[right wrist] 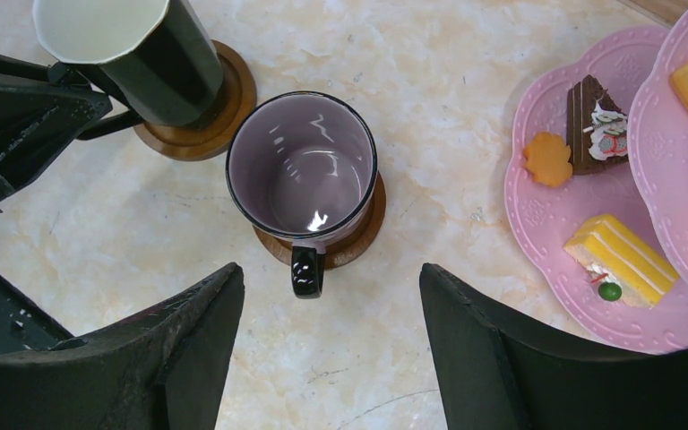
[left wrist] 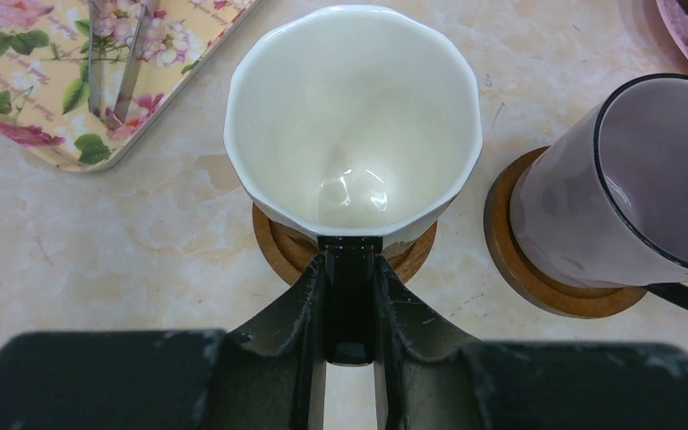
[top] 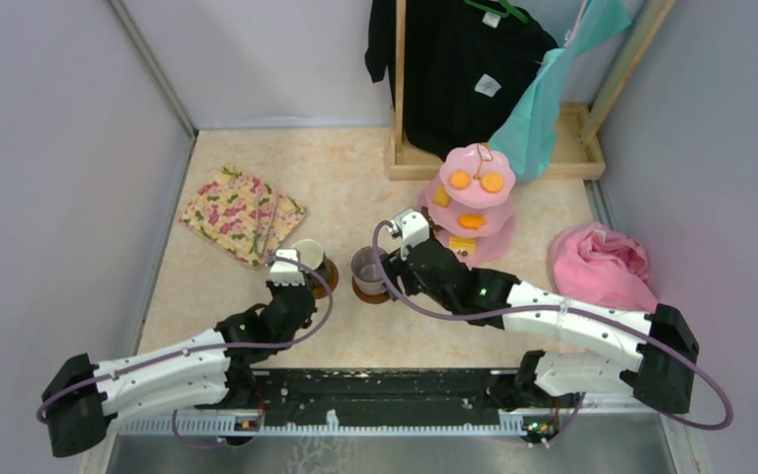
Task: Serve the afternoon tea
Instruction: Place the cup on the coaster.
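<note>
my left gripper (left wrist: 351, 269) is pinched narrow on the handle of the black mug (left wrist: 354, 116), which stands upright on a coaster (left wrist: 279, 249), its white inside showing. just to the right the smoky mug (right wrist: 303, 166) stands upright on the other coaster (right wrist: 367, 228), near the black mug but not touching it, its handle pointing back at my right gripper (right wrist: 330, 278). that gripper hangs above it with the jaws spread wide, one finger on either side of the handle, holding nothing. further right is the pink stand (top: 474, 202); on its bottom tier lie a yellow cake slice (right wrist: 623, 260), a brown slice (right wrist: 596, 125) and an orange cookie (right wrist: 548, 159), with more orange pieces on the tiers above. the flowered tray (left wrist: 45, 81) lies on the table (right wrist: 466, 90) left of the black mug.
</note>
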Tool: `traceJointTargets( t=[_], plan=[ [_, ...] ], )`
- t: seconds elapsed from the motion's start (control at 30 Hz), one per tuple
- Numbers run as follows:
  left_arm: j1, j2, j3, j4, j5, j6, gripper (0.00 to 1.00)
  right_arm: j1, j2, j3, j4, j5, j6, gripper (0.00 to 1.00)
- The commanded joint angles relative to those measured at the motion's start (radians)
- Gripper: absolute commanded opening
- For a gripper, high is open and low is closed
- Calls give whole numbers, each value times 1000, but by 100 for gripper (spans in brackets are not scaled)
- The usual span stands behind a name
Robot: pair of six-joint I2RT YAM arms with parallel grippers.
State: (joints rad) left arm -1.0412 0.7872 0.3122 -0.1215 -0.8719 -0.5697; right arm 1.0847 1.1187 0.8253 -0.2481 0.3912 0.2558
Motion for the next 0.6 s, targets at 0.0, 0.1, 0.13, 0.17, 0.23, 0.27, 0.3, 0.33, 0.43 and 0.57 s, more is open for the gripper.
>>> traceJointTargets(
  t=[0.0,0.1,0.13,0.17,0.23,0.27,0.3,0.33,0.43,0.57],
  plan=[
    [-6,4,36,-21,-18,-42,18,14,-30,13,35,1,2,72],
    [-6,3,40,-37,-15,-53,23,14,-29,15,35,1,2,72],
    [-6,5,42,-46,-15,-56,25,14,-28,15,36,1,2,72],
    [-6,4,43,-52,-12,-59,27,14,-28,15,36,0,1,72],
    [-6,9,46,-63,-12,-65,29,14,-26,14,38,-1,2,72],
    [-6,10,47,-63,-10,-65,30,14,-25,15,37,-2,2,72],
    [-6,12,46,-63,-9,-65,31,14,-25,15,37,-3,2,72],
    [-6,14,48,-64,-7,-65,31,14,-23,15,37,-3,2,72],
    [-6,25,55,-67,-5,-65,35,14,-24,15,36,-5,2,72],
    [-6,40,71,-74,-8,-67,40,14,-26,14,37,-5,3,72]
  ],
)
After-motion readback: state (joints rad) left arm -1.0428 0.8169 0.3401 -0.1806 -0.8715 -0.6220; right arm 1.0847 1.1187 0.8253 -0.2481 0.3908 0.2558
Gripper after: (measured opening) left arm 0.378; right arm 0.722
